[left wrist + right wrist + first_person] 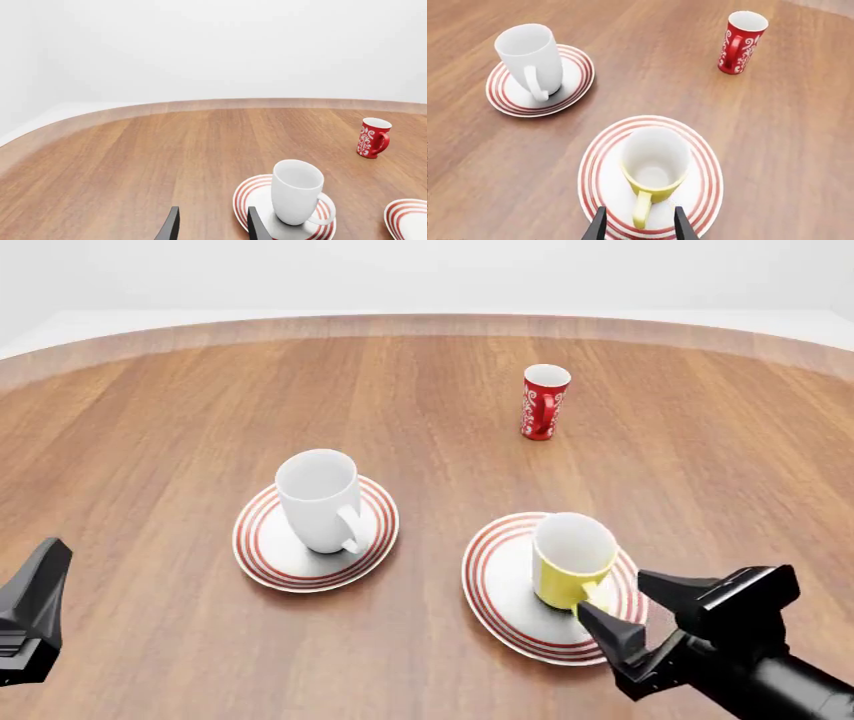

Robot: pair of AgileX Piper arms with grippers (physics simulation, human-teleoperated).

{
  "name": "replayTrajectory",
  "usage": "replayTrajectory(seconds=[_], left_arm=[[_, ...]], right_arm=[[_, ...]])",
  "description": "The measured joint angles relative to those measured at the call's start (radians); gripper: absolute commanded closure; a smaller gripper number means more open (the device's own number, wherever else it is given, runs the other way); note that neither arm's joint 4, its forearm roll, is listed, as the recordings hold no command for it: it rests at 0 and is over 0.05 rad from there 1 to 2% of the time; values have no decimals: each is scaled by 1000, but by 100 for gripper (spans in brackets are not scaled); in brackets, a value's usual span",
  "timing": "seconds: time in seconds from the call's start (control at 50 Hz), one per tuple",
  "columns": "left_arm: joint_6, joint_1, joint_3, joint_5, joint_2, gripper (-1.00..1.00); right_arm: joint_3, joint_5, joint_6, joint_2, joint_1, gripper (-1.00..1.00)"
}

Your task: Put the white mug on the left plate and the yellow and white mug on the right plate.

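Left gripper (210,227) is being cropped hard: in the left wrist view only two dark fingertips are being shown at the frame edge, and in the front view only a dark wedge of the arm is being caught at the left border, so little of the body can be made out. The fingers are being held apart with a clear gap, nothing between them, nothing touched; one tip is being seen overlapping the near rim of the left plate (259,555) in the wrist picture, contact cannot be told.

Right gripper (637,225) is also being cut off by the frame edge in its wrist view. Its jaws are being held spread, the yellow handle of the yellow and white mug (654,167) being framed in the gap between the tips; no squeeze is being seen, touching cannot be confirmed. In the front view the gripper is being shown just beside the mug, at the near edge of the right plate (501,600), part of that plate being hidden by it.

The white mug (320,500) is being seen upright on the left plate, handle toward the camera. The yellow and white mug is being seen upright on the right plate. A red cup (543,402) is being seen well apart, farther back on the table (160,420).
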Motion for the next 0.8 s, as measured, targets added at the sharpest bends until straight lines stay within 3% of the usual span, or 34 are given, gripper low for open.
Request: replayTrajectory(seconds=[0.42, 0.8], left_arm=[[0, 0, 0, 0, 0, -100], [0, 0, 0, 0, 0, -100]], right_arm=[[0, 365, -23, -412, -64, -100], [0, 619, -41, -719, -138, -100]])
